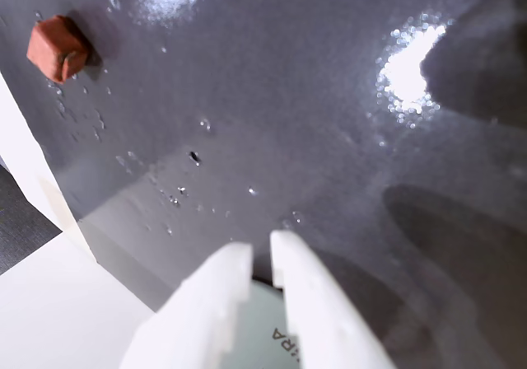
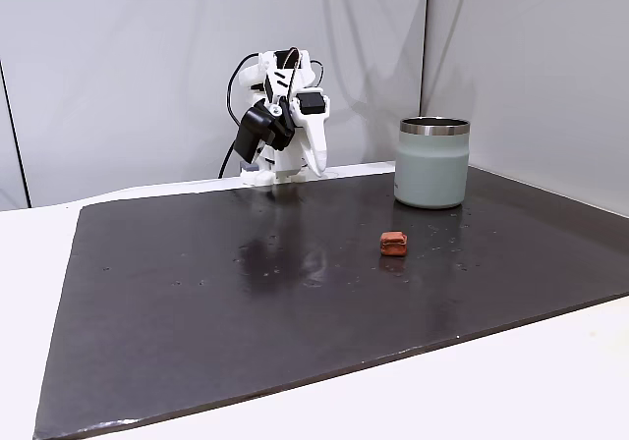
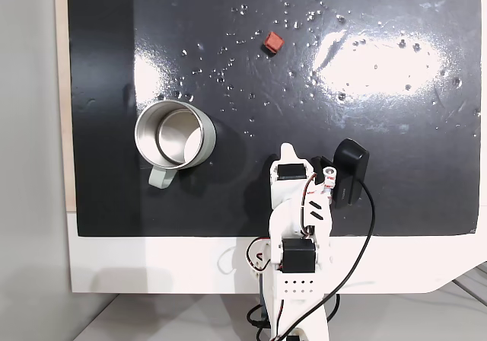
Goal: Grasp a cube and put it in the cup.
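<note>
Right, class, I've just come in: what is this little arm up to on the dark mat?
Nothing is being handled yet. The white arm sits folded at the mat's edge, its gripper empty, fingers nearly together. The cube lies alone on the dark mat, well away from the arm. The cup stands upright and looks empty in the fixed view from above. The cube has not been grasped.

A: Bench (image 2: 29, 263) white; a dark glossy mat (image 2: 197, 302) covers most of it in a fixed view.

B: Confirmed from above. Mat (image 3: 114, 21) near black, flecked with small bright specks; broad glare patch (image 3: 380, 55) toward the right of that view.

A: Wrist view: mat reads grey, another hot reflection (image 1: 409, 71) upper right.

B: Backdrop: pale grey wall panels (image 2: 128, 67), with a vertical seam (image 2: 427, 37) right of centre. Light even, soft shadows.
</note>
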Motion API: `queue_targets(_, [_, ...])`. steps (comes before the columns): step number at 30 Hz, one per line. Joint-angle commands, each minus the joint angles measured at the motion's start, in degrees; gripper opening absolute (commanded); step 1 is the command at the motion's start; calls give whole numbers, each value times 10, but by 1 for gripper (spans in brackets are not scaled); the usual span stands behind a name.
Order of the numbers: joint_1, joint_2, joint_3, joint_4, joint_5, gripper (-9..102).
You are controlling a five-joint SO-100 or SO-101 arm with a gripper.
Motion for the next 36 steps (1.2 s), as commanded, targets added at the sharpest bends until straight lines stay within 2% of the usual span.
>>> queue_targets(1, [-18,6,-2,-24,-7,0])
queue_targets(21, [-12,6,-13,-20,0,0])
queue_targets(27, [-26,-14,-96,-1,-1,0])
queue_targets(36, [-51,-262,-333,-4,47,0])
